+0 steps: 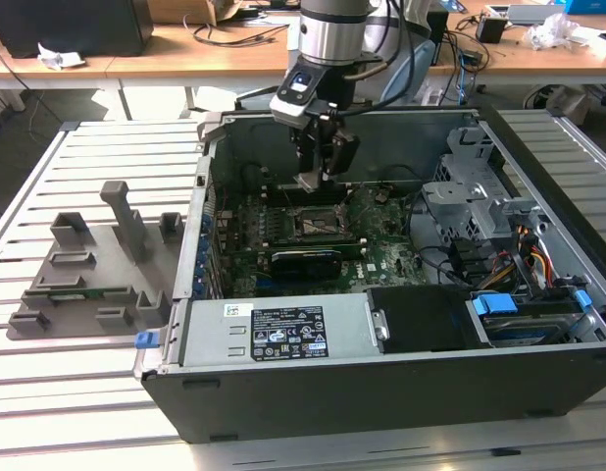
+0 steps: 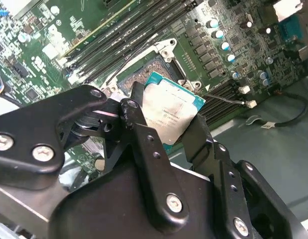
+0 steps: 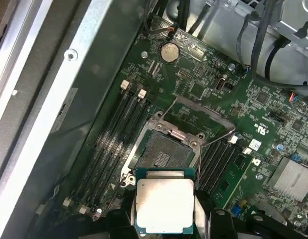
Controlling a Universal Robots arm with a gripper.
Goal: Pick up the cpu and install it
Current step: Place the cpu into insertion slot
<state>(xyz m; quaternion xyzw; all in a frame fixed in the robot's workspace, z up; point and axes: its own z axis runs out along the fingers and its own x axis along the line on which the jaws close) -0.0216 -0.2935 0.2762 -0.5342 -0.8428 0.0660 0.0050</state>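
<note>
Silver-lidded flat square cpu with a green edge: clear of the board, carried in the tool, at the socket's edge in both wrist views, not seated.
Tool: black, two-fingered, pinching the cpu by opposite edges.
Socket: black rectangular frame on the green motherboard, contact field bare, metal load frame swung up.
Case: open dark desktop computer case lying on the slatted metal worktop; the arm reaches in from above.
Tray: grey moulded plastic, at the exterior view's left, apart from the case.
Progress: pick-up judged done; installation not yet done, the socket being unfilled.
</note>
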